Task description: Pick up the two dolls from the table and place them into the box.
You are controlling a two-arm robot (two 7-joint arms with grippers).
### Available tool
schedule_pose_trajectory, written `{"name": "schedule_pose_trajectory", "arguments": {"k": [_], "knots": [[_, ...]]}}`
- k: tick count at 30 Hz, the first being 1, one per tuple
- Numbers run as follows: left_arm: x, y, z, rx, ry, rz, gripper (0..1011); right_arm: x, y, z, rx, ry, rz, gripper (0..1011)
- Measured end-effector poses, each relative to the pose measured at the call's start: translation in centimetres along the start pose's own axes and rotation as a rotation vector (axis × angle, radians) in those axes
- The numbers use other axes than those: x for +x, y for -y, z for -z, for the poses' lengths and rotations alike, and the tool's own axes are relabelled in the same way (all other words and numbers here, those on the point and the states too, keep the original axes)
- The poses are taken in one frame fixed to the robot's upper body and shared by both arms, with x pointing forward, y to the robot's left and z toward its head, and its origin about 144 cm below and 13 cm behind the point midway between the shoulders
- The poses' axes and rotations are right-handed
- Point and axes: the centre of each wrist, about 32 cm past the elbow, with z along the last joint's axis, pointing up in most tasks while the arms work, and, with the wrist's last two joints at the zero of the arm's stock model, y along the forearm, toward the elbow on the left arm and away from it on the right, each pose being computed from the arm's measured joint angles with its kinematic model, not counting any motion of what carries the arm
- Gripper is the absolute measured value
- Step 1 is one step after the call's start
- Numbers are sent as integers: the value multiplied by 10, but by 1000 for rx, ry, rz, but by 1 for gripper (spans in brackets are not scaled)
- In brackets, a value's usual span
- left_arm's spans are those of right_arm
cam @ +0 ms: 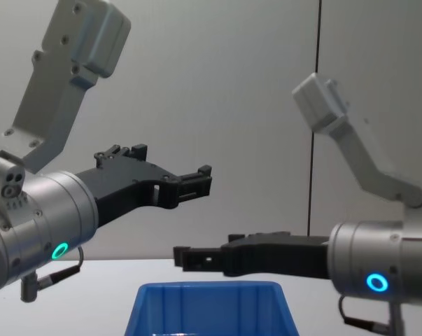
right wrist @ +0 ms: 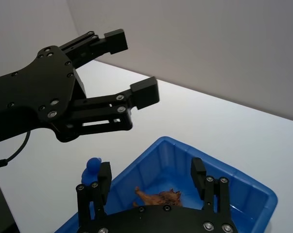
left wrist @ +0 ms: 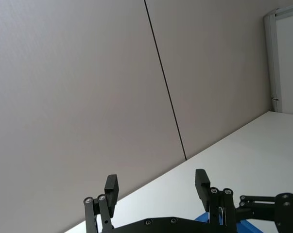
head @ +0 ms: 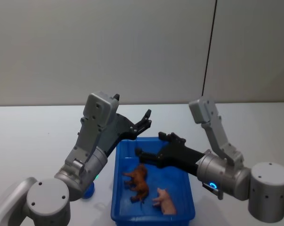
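2 dolls, brown doll [head: 139, 181] and pink doll [head: 164, 201], are seen in the box [head: 151, 220], task judged done; left end effector [head: 146, 120] and right end effector [head: 150, 143] are spread, empty.

You're working under soft, even light: the wall [head: 109, 47] reads flat grey with no hot spots, and the white bench [head: 24, 132] is bright without glare. Inside the box [head: 119, 174] shadows stay faint. In the chest view a green status ring [cam: 59, 250] and a blue status ring [cam: 376, 283] glow clearly.
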Motion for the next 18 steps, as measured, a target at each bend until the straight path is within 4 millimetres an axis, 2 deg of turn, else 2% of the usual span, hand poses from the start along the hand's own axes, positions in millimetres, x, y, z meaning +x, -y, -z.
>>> {"name": "schedule_pose_trajectory", "arguments": {"k": [9,18], "knots": [[0,0,0,0,0,0,1001,9,21,2,39,8,59,1001],[0,0,0,0,0,0,1001,20,59,9,105,9,169,1001]]}}
